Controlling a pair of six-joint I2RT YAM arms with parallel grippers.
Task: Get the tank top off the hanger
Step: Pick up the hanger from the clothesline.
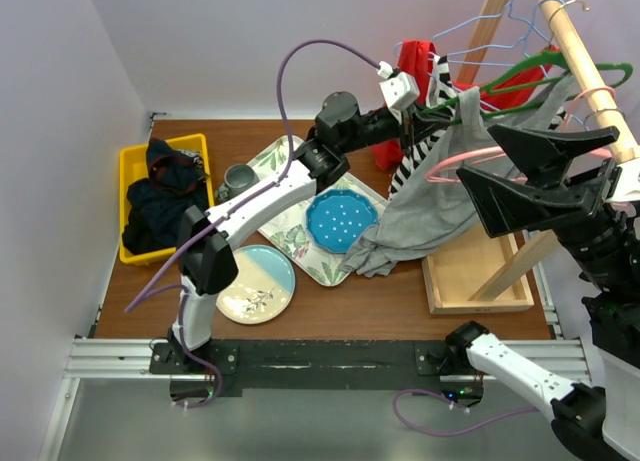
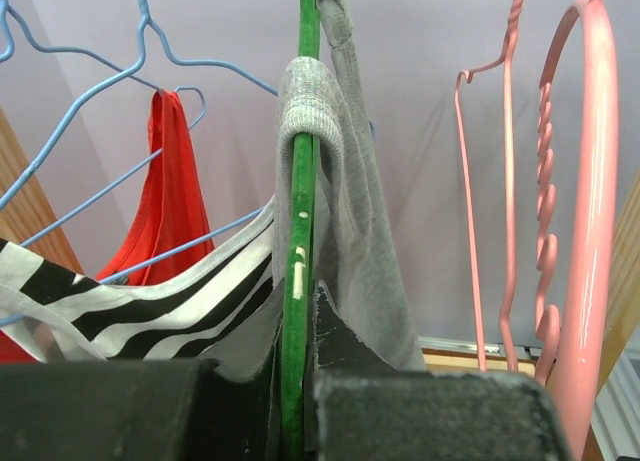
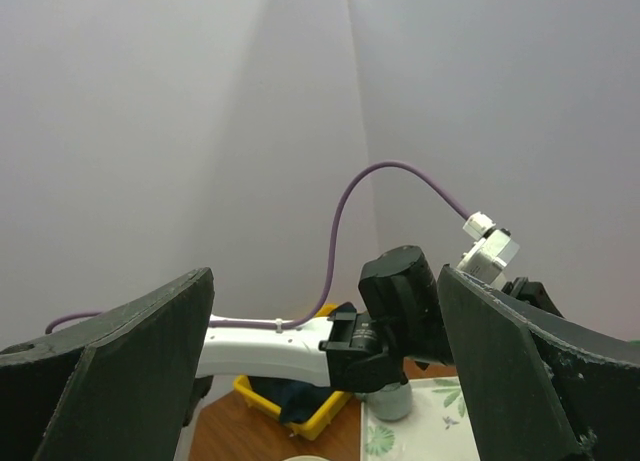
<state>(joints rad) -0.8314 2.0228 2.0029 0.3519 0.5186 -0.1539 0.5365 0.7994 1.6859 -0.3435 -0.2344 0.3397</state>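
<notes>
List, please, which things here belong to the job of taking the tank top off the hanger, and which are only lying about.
For the job:
grey tank top
green hanger
left tool, shut on that hanger
right tool, open

Lying about:
red garment
striped top
pink hanger
yellow bin
blue plate
mug

My fingers [image 2: 130, 411] are looking matt and scuffed, green hanger [image 2: 300, 181] showing a smooth, chipped coating, tank top [image 2: 360, 231] showing soft ribbed knit cloth
</notes>
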